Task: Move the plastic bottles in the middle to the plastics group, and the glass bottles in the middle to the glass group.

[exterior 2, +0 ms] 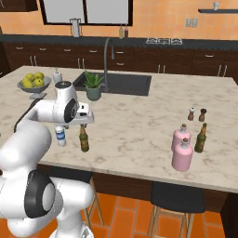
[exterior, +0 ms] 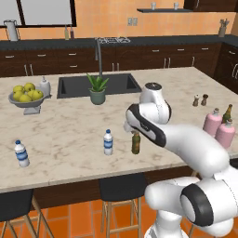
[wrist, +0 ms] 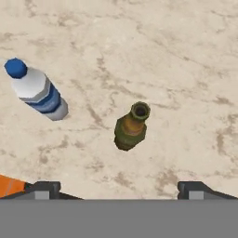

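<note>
- The gripper hangs above the beer bottle, camera looking straight down its open mouth; I judge this a line-up for a top-down grasp.
- Jaws are spread wide, holding nothing; the bottle stands upright on the counter, clear of both fingertips.
- The middle water bottle stands just beside the beer bottle, so a descent needs care not to knock it.
- The glass group, two pink bottles and a dark one, sits well apart at the counter's right end, likely the destination.
- The lone water bottle marks the plastics group at the left end.
</note>
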